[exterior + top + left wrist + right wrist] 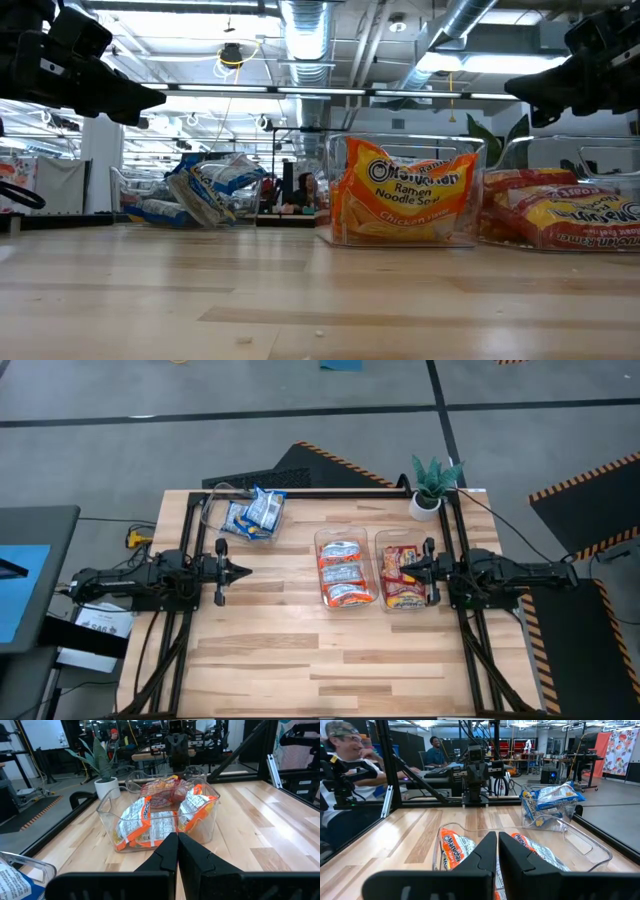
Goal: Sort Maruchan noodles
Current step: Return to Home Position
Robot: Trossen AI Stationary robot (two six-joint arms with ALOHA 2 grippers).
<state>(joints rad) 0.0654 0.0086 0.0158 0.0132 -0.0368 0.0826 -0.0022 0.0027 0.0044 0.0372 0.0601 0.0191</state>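
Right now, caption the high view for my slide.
Blue packs, orange packs and red packs in separate clear bins; left gripper and right gripper shut, facing inward.

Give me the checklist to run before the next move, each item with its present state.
1. The left gripper is empty, jaws shut: ok.
2. The right gripper is empty, jaws shut: ok.
3. The right gripper is above the far-right bin, not touching it: ok.
4. The blue packets are in the far-left bin: ok.
5. The orange packets are in the middle bin: ok.
6. The red packets are in the far-right bin: ok.
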